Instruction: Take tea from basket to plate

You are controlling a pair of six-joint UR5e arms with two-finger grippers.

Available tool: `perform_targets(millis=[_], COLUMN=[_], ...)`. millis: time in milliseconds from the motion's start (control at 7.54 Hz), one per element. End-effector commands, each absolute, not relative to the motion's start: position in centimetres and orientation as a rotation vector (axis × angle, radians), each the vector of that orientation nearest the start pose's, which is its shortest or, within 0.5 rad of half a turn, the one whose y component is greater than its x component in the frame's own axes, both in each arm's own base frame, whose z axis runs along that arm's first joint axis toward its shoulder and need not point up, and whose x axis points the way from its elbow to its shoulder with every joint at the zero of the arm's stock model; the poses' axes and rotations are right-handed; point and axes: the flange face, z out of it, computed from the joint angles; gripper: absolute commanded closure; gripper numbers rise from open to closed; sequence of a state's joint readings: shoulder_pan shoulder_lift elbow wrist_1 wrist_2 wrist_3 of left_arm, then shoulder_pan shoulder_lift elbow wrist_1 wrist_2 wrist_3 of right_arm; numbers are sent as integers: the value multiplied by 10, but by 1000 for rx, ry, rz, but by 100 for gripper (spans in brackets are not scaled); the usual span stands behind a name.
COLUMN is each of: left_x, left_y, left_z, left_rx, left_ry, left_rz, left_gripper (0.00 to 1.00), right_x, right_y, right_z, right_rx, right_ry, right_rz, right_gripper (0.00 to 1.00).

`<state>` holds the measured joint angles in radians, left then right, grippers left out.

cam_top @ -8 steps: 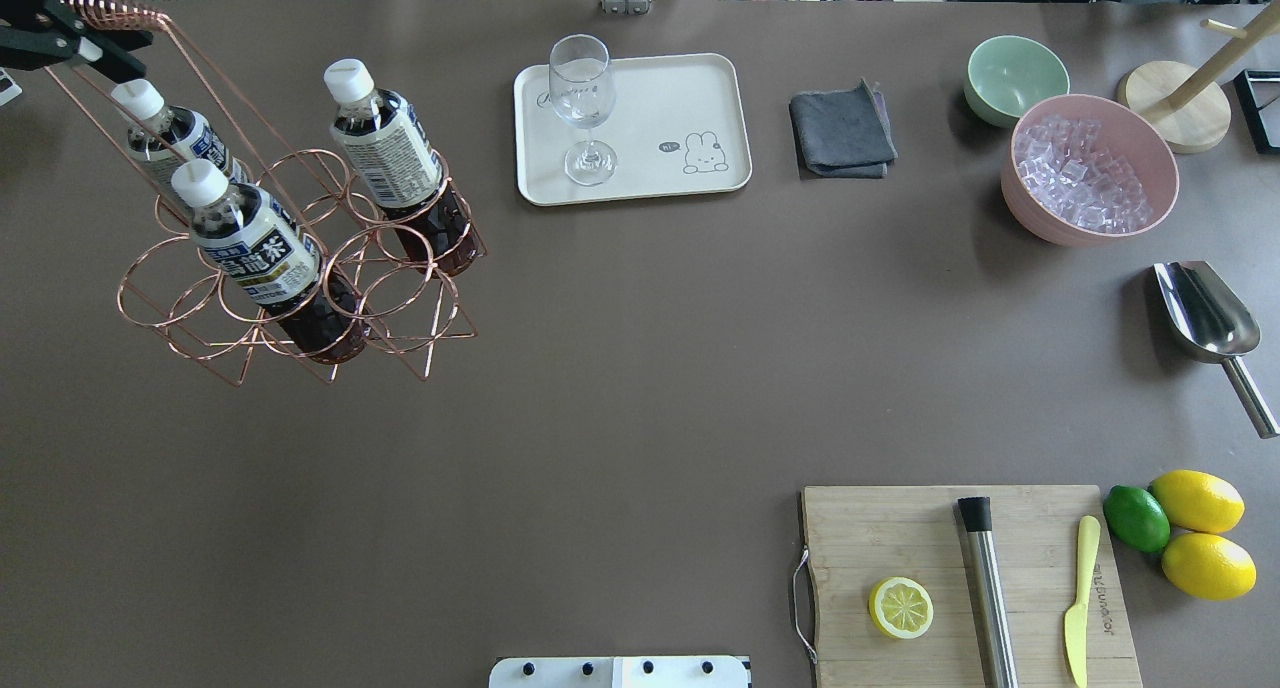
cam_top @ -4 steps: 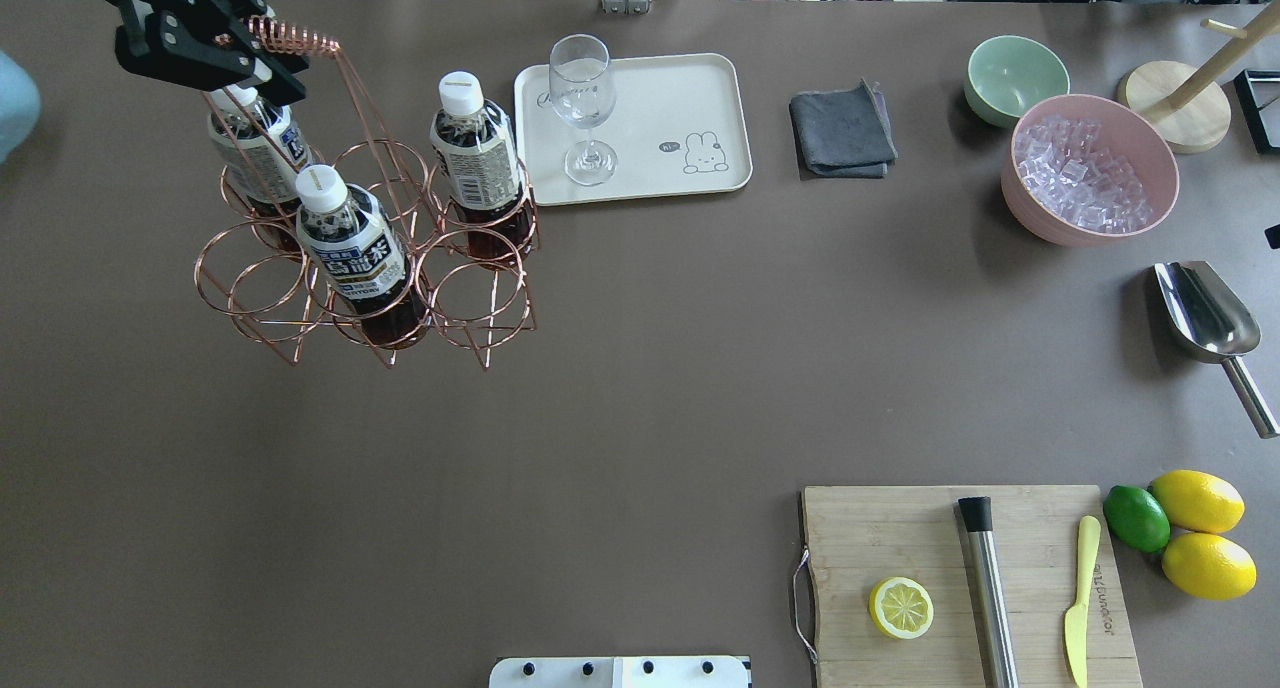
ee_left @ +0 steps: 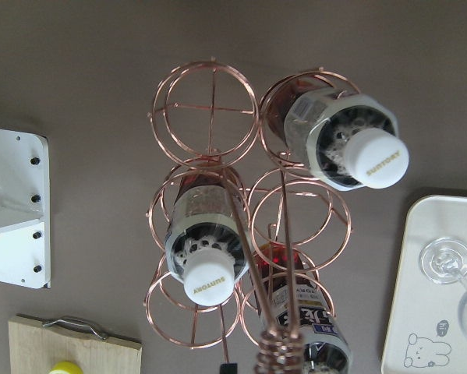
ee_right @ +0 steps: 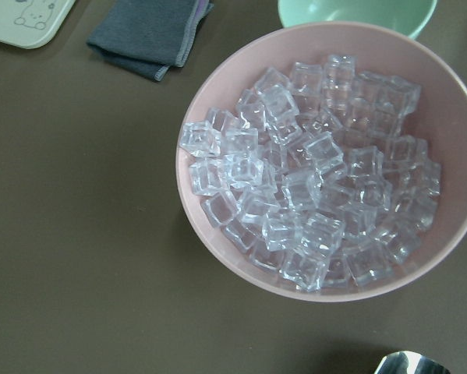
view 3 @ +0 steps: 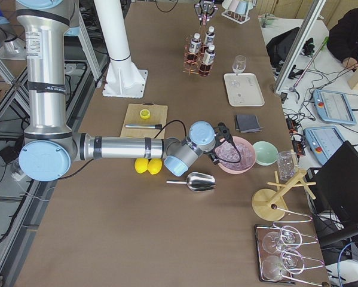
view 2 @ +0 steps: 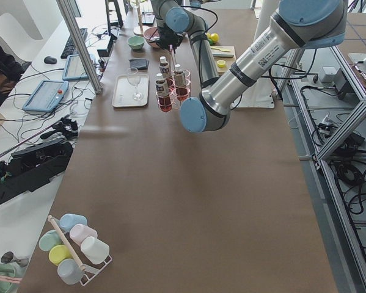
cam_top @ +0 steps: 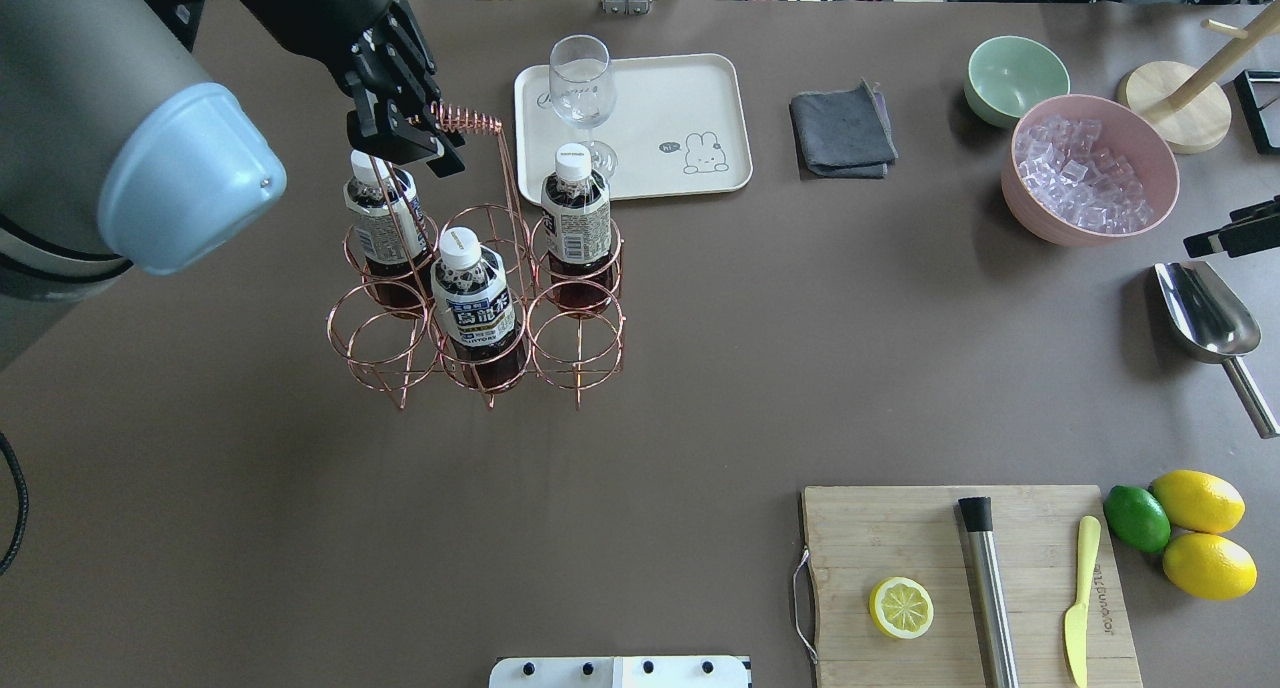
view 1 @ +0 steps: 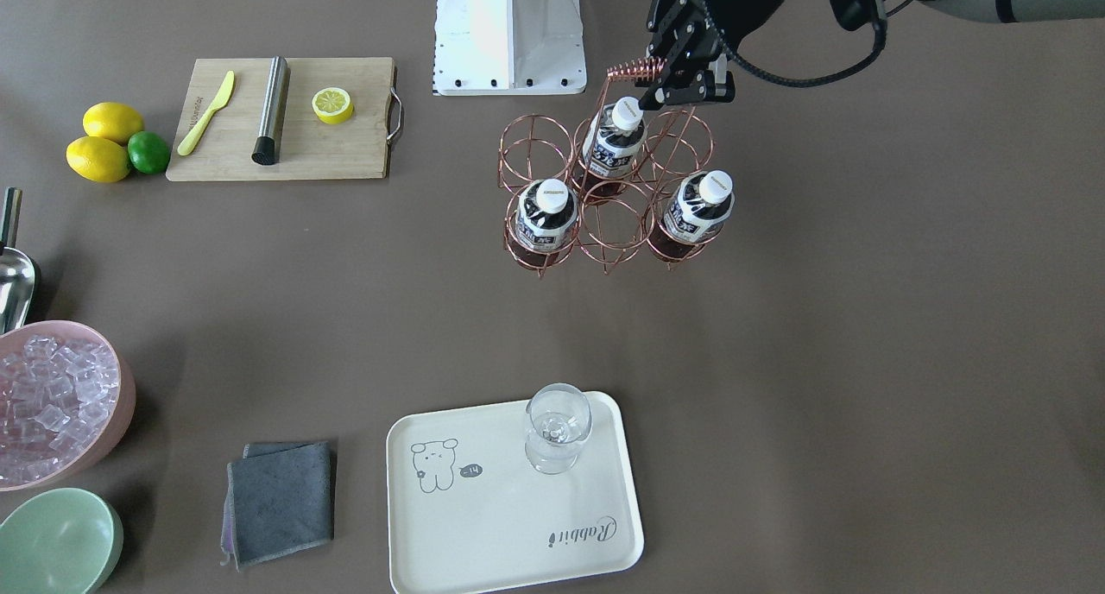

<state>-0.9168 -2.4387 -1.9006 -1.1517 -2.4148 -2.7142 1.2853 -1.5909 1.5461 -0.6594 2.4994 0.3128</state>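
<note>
Left gripper (cam_top: pixel 408 133) is clamping partly closed on the coiled handle of the basket (cam_top: pixel 470 120), which is hanging upright just beside the plate (cam_top: pixel 660 98); can't tell if its feet are touching the table (cam_top: pixel 640 418). Three tea bottles are sitting upright in the rings, none on the plate: one (cam_top: pixel 575 218) nearest the plate, one (cam_top: pixel 475 303) in the front middle ring, one (cam_top: pixel 382 223) under the gripper, and a glass (cam_top: pixel 582 93) is standing on the plate's corner by the basket. Right gripper (cam_top: pixel 1235 236) is hovering at the table edge near the pink bowl (cam_top: pixel 1020 213) of ice, well apart from the basket, with nothing seen in it; its jaws are fully open.
</note>
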Motion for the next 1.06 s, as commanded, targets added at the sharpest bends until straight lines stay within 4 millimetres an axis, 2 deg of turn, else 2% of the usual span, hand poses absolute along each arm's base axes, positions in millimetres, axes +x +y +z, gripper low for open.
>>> perform_targets(millis=[0, 265, 398, 663, 796, 928], left_x=[356, 373, 378, 374, 378, 384], left_y=[-481, -490, -494, -491, -488, -485], left_z=[53, 59, 52, 35, 36, 38], left_rx=[-972, -980, -1001, -1026, -1027, -1029], left_ry=[686, 669, 685, 702, 696, 685], left_rz=[-1521, -1526, -1540, -1562, -1559, -1552], left_gripper=[100, 100, 100, 100, 100, 100], right_x=[-119, -167, -186, -195, -208, -239], right_y=[-471, -453, -446, -436, -426, -415], right_z=[546, 525, 513, 493, 483, 473], right_rx=[639, 745, 828, 1010, 1100, 1159], right_ry=[-1140, -1211, -1243, -1298, -1338, -1377], right_rz=[-394, -366, -378, -395, -403, -398], right_gripper=[1, 1, 1, 1, 1, 1])
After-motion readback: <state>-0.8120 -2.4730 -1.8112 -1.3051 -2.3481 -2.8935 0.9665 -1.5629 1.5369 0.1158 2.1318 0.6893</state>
